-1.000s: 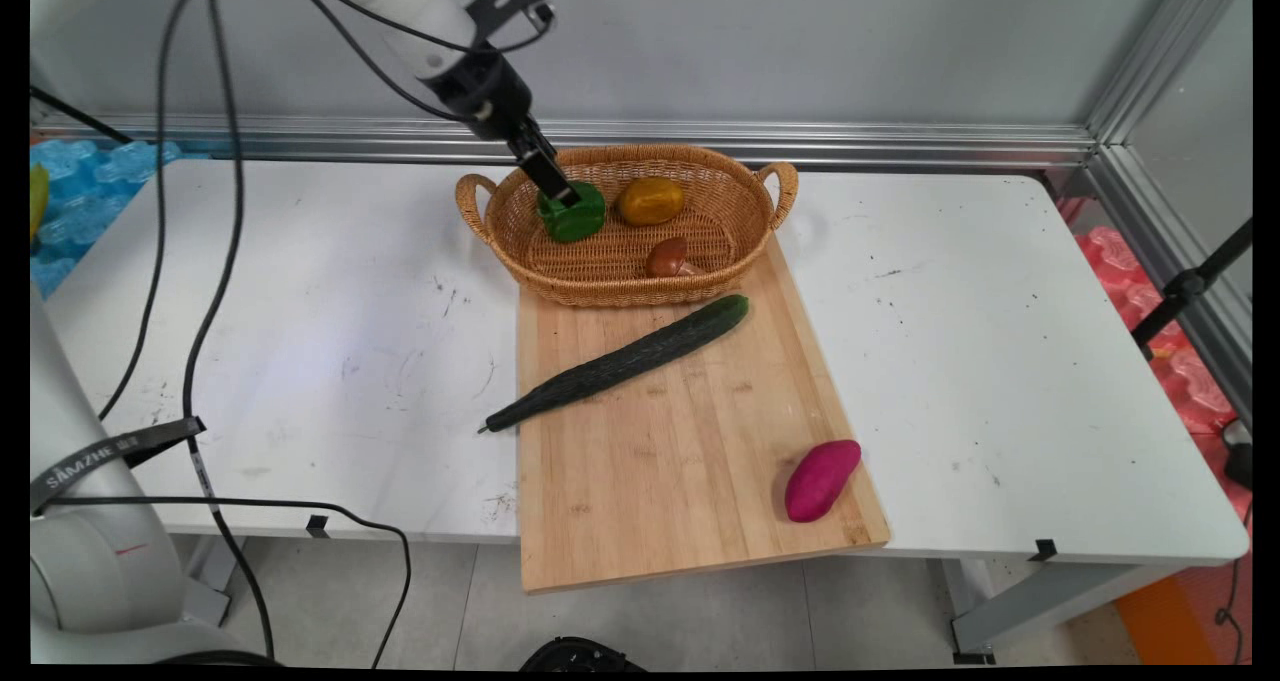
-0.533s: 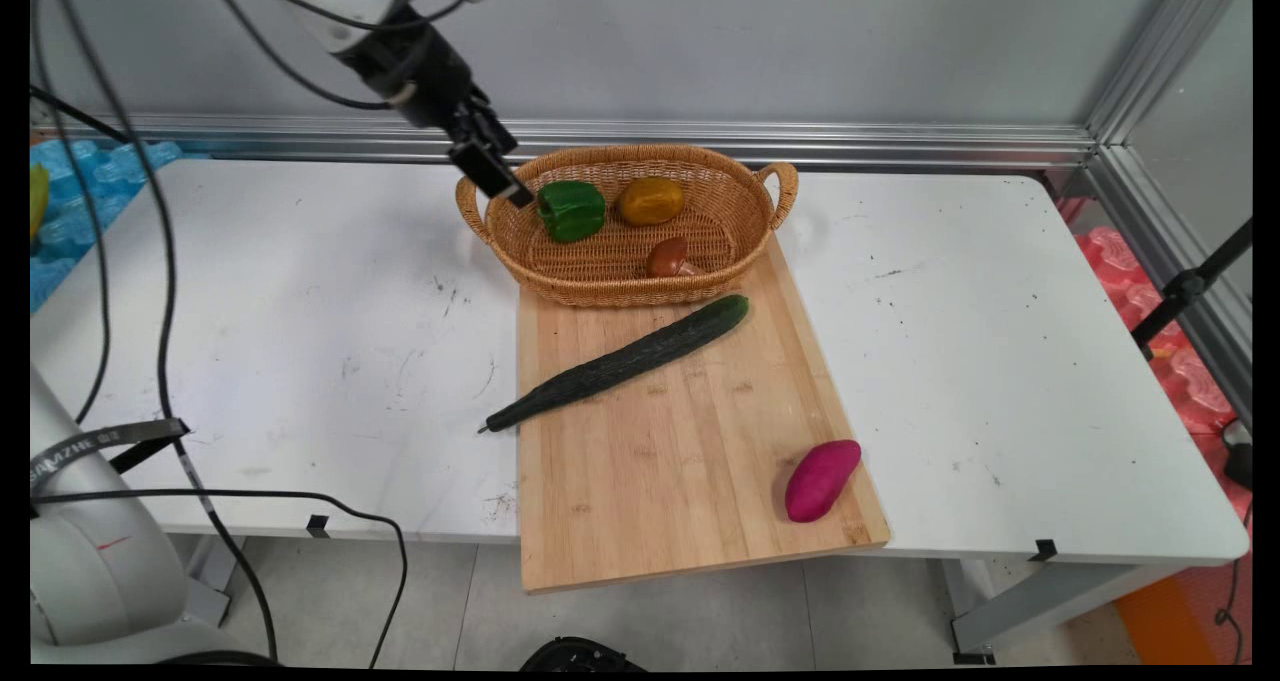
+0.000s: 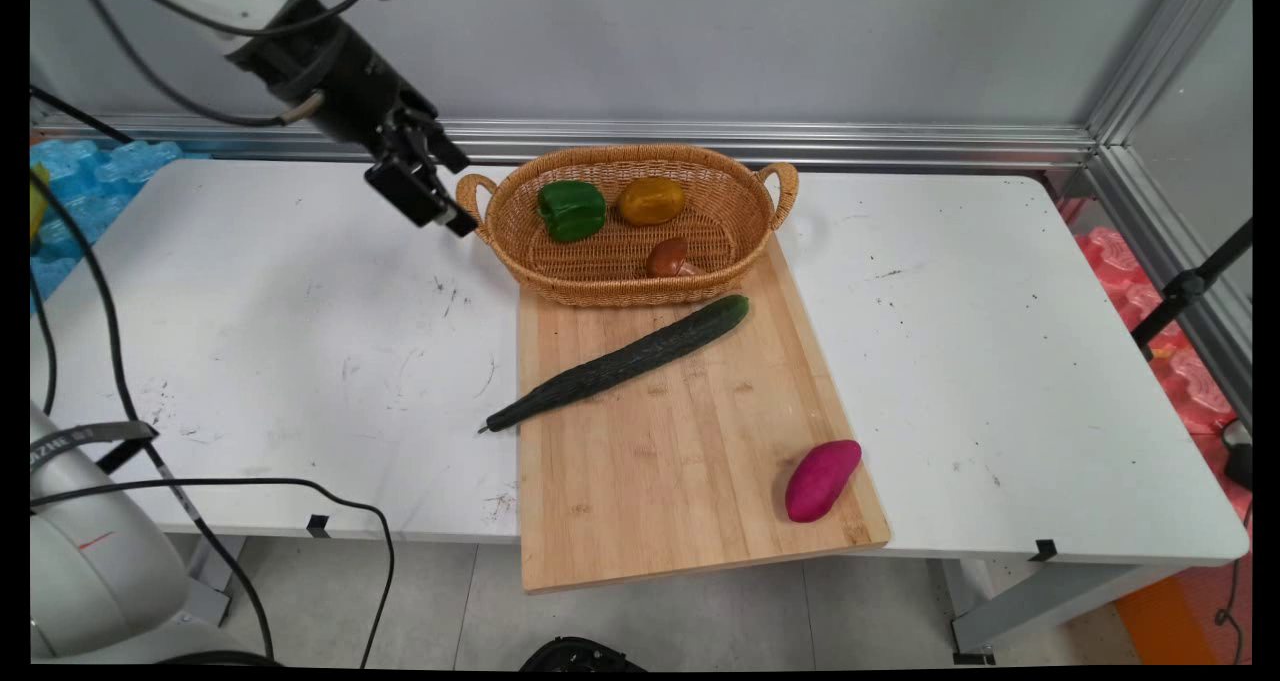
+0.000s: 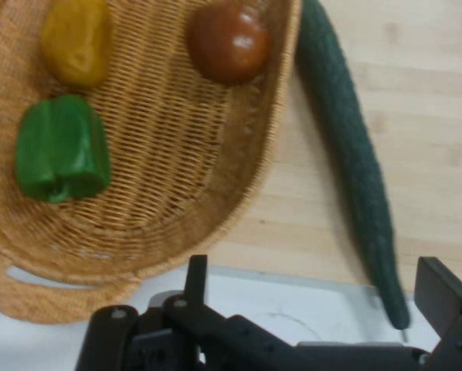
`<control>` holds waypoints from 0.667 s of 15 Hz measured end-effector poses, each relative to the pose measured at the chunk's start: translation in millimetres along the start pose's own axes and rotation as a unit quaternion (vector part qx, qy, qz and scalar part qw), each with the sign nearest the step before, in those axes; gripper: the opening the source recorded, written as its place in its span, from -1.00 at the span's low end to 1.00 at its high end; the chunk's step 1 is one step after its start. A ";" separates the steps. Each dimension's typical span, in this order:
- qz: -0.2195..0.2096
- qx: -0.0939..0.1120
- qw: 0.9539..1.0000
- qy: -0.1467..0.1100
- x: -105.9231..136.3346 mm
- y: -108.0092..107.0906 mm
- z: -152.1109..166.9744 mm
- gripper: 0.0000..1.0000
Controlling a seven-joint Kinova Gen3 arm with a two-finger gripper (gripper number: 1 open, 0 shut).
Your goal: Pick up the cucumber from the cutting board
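Pincer hangs agape, empty, beside basket; main view alone shows purple sweet potato.

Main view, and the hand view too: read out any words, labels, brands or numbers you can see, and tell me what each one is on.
"MZHE": the end of a word on the grey strap at the lower left of the main view; its first letters are cut off, and the smaller print after it is too small to read.
Basket and cutting board: no lettering.
Hand view: no text.

Bright, even light – soft shadows, mild blur
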 end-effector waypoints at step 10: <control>-0.048 0.005 0.999 0.001 35.7 70.4 43.7 1.00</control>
